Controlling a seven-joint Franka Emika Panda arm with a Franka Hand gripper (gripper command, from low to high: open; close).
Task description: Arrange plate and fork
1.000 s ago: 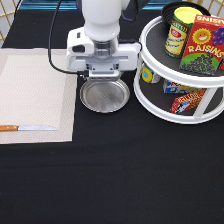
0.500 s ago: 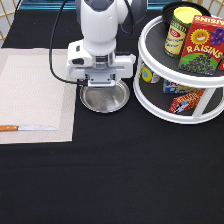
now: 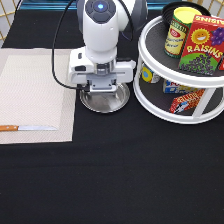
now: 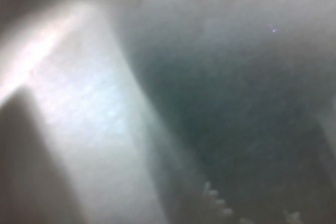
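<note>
Since the earlier frames, the arm has lowered toward the plate point(image 3: 105, 99), and the hand now covers the plate's far rim in the exterior view. Plate position is unchanged: on the black counter point(image 3: 125, 175), just beside the mat point(image 3: 35, 95) on its right and near the rack point(image 3: 182, 105).

The claw point(image 3: 103, 90) sits at the plate's far edge, at or very close to the metal. Whether it is apart or together cannot be told; the hand body hides it. The wrist view shows only a pale band against a dark grey field, consistent with a very close surface, but nothing can be identified there.

Step in hand, as a judgement: acquisition of the plate at its rim. No sign shows that the plate is lifted.

The knife point(image 3: 27, 128) lies on the mat near its lower edge. No fork is visible in either view.

The move in hand calls for a firm grip on the thin raised rim; a shiny metal plate is likely to slip or tilt if gripped shallowly.
</note>
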